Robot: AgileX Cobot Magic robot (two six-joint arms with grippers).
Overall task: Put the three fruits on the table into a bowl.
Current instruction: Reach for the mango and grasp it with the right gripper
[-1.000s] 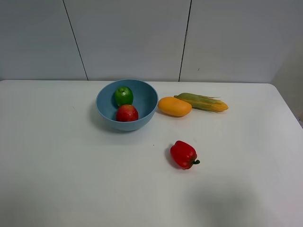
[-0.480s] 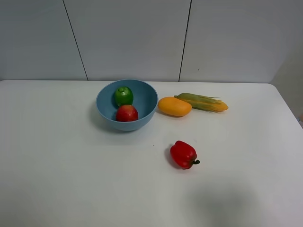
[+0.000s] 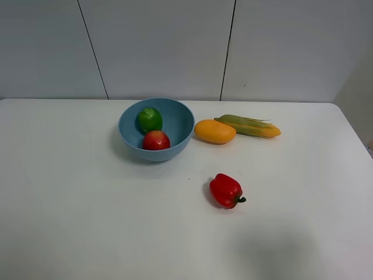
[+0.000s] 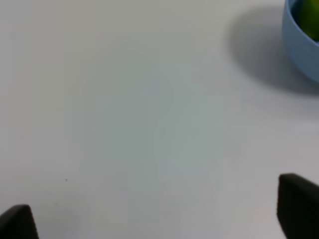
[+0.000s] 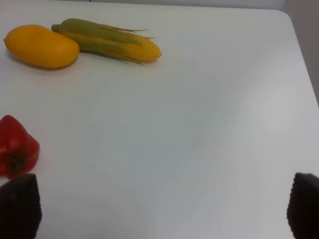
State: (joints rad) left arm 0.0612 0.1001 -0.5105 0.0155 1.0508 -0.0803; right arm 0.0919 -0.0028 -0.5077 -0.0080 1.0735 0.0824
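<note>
Where mango (image 3: 215,131) lies, corn cob (image 3: 252,126) beside, pepper (image 3: 225,190) apart

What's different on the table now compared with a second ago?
The green fruit rolled slightly leftward inside the bowl. Nothing was taken hold of or let go. The red apple, mango, corn cob and bell pepper stayed put.

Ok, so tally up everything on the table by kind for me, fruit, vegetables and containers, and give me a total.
Fruit: 3 (green fruit and red apple inside the bowl, mango outside it)
Vegetables: 2 (bell pepper, corn cob)
Containers: 1 (the light-blue bowl)
Total: 6
</note>
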